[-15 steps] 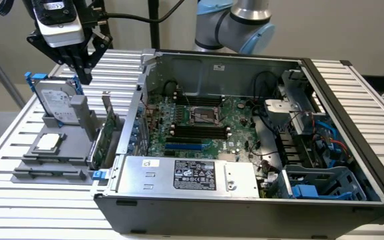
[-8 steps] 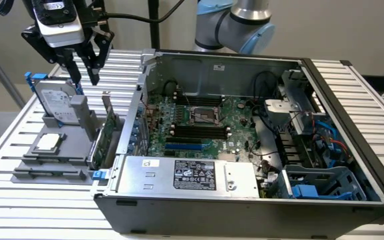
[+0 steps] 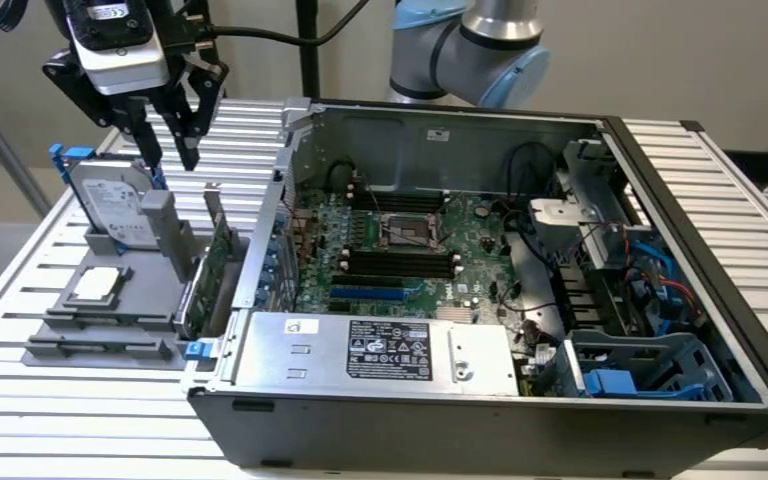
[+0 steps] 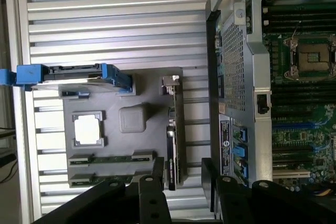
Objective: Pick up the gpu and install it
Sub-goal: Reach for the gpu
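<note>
The gpu (image 3: 211,285) stands on edge in a slot of the grey holder (image 3: 57,345), just outside the open computer case, with its silver bracket pointing up. In the wrist view the gpu (image 4: 174,145) appears edge-on as a thin dark strip on the holder (image 4: 136,95). My gripper (image 3: 171,160) hangs above the holder, roughly over the gpu. It is open with nothing between its black fingers (image 4: 152,200).
On the holder also sit a silver hard drive in a blue frame (image 3: 111,200), a CPU (image 3: 97,285) and memory sticks (image 3: 97,348). The open case (image 3: 704,250) holds the green motherboard (image 3: 398,240) and a power supply (image 3: 384,350). All rests on a slatted metal table (image 3: 37,440).
</note>
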Robot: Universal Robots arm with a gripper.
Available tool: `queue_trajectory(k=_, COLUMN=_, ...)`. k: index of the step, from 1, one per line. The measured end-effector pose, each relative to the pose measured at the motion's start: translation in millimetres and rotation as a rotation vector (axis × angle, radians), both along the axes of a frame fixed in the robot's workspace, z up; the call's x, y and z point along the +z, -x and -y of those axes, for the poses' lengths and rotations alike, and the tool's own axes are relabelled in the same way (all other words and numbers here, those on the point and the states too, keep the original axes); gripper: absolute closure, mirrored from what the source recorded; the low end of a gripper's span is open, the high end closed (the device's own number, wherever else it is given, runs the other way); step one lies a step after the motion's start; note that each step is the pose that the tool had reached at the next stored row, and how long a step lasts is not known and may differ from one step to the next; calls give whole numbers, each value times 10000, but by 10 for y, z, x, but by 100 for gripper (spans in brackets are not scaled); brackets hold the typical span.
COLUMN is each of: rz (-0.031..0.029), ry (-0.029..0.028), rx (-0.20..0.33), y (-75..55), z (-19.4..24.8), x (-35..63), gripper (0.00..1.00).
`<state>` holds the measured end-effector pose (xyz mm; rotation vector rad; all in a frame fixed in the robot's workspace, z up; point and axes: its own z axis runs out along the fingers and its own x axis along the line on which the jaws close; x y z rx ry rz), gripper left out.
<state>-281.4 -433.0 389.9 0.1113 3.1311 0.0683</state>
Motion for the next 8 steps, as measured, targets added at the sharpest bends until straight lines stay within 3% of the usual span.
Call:
queue_trajectory(k=4, rz=-7, ry=13, rx=0, y=0, z=0, x=-6, gripper=58)
queue_trajectory(k=8, rz=-6, ry=192, rx=0, y=0, z=0, x=-47, gripper=58)
